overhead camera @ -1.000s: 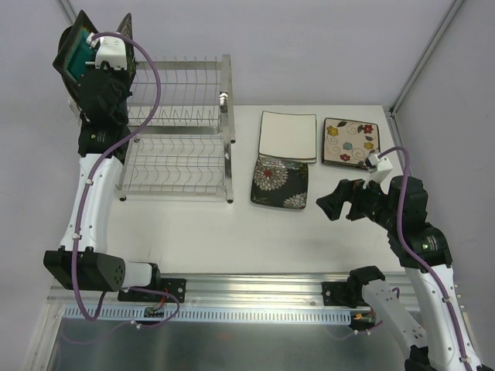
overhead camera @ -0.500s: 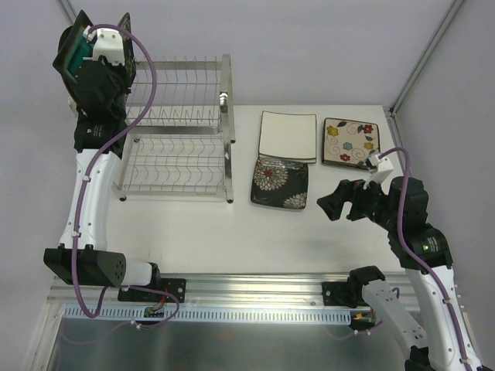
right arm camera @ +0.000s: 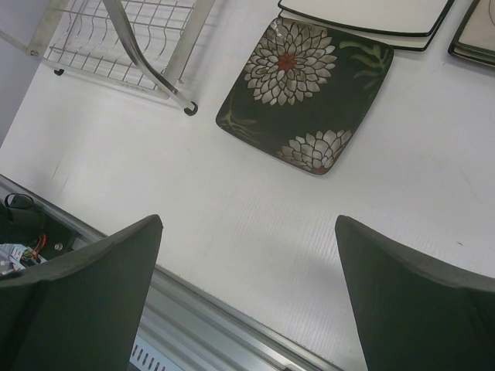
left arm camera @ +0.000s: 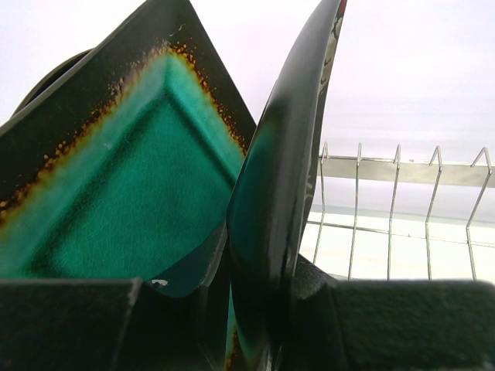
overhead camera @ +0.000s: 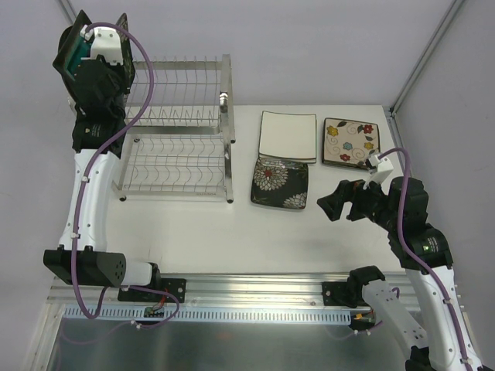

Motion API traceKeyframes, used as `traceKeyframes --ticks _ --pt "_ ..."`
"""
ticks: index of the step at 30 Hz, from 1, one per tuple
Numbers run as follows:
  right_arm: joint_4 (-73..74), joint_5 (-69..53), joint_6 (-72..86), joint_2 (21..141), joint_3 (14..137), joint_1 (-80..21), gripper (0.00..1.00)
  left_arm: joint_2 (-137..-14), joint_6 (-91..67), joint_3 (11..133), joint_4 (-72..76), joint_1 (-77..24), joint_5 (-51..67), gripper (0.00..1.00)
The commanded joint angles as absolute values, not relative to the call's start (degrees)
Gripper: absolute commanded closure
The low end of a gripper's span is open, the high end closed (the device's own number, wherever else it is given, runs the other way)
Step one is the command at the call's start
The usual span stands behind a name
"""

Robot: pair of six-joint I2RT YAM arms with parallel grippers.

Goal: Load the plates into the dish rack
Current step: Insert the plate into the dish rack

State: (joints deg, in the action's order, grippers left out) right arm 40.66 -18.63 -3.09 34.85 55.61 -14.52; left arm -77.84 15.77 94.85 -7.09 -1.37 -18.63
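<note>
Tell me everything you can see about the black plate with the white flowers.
The black plate is square with rounded corners and a slightly raised rim, glossy like glazed ceramic. Two white chrysanthemums, one with a red centre, and green leaves decorate it. It lies flat, face up, on the white table, right of the dish rack, just in front of the white plate, touching or nearly so. No gripper touches it.
</note>
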Motion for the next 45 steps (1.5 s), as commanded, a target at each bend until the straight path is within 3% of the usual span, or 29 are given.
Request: traceKeyframes --ticks 1,21,28,35,40,45 --pt "40.1 -18.4 -4.0 34.4 56.7 -14.9 0.00 -74.4 15.6 99.0 -4.2 -0.5 -20.7 1.00" --pt "40.4 -18.6 -3.9 34.1 56.9 -14.9 0.00 -71.0 13.3 93.4 -6.5 -0.4 -20.2 1.00" --pt "40.3 -18.7 -3.7 34.3 57.0 -14.9 0.00 -70.1 10.0 91.5 -6.8 -0.4 -18.7 0.88" --pt "40.2 -18.9 -3.5 34.5 56.8 -14.9 0.00 -70.6 6.2 90.1 -6.9 1.1 -17.9 0.85" --pt "40.3 -18.9 -3.6 34.2 56.7 -14.9 0.00 -71.2 3.0 89.5 -5.8 1.8 -18.8 1.00" --pt "40.3 -18.6 -3.6 33.8 56.3 -14.9 0.00 -70.6 2.5 87.7 -1.6 1.9 -16.5 1.00"
